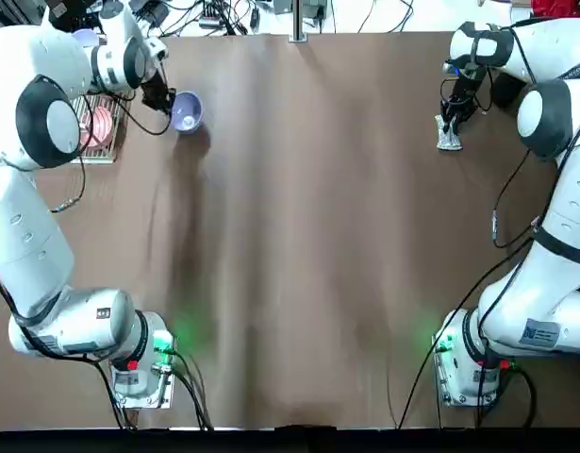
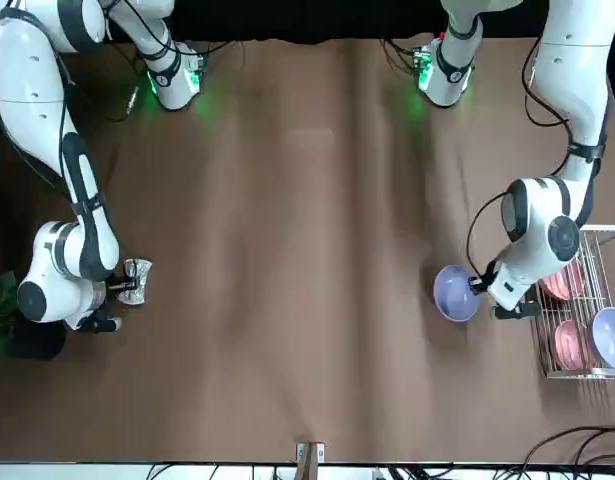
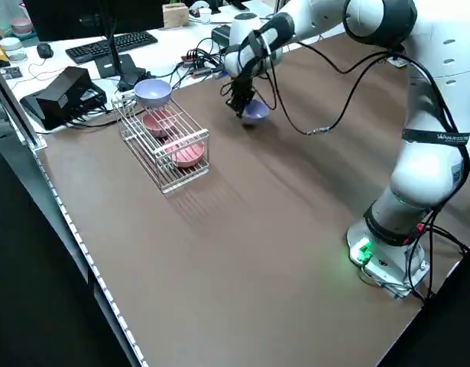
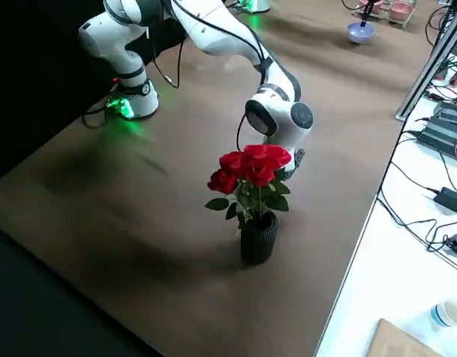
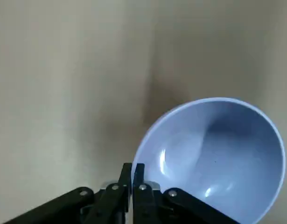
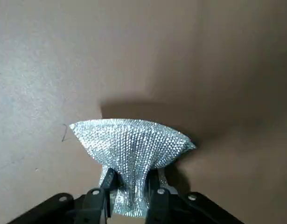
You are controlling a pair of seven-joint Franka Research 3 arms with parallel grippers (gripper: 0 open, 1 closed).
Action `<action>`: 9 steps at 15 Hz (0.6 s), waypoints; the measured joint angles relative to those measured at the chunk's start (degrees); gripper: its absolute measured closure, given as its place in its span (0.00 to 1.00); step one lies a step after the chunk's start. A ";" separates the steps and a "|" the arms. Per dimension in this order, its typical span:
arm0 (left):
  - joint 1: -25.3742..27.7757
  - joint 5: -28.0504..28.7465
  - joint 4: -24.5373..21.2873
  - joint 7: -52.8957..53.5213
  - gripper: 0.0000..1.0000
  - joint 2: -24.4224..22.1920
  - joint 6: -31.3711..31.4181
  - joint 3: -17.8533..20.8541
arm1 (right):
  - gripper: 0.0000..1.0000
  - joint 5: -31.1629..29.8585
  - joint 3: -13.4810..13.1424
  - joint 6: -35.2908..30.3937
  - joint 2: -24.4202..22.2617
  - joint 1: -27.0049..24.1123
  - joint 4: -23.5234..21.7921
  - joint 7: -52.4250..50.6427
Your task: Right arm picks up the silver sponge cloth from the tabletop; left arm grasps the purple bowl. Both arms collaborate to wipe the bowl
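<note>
The purple bowl hangs tilted a little above the table at the far left, its glossy whitish-blue inside showing. My left gripper is shut on the bowl's rim, which its fingertips pinch in the left wrist view. At the far right, my right gripper is closing on the silver sponge cloth. The cloth fans out beyond the fingers, gathered at its middle, with its shadow on the table beneath. From the front, the bowl and the cloth sit at opposite sides.
A wire rack beside the left gripper holds pink bowls and a lavender bowl. A black vase of red roses stands near the right arm at the table's right edge. Cables and a keyboard lie beyond the far edge.
</note>
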 joint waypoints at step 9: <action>-2.16 -1.82 2.68 -19.02 0.95 -0.95 -0.92 -18.43 | 0.97 0.82 0.61 -2.66 -0.13 0.19 0.56 0.40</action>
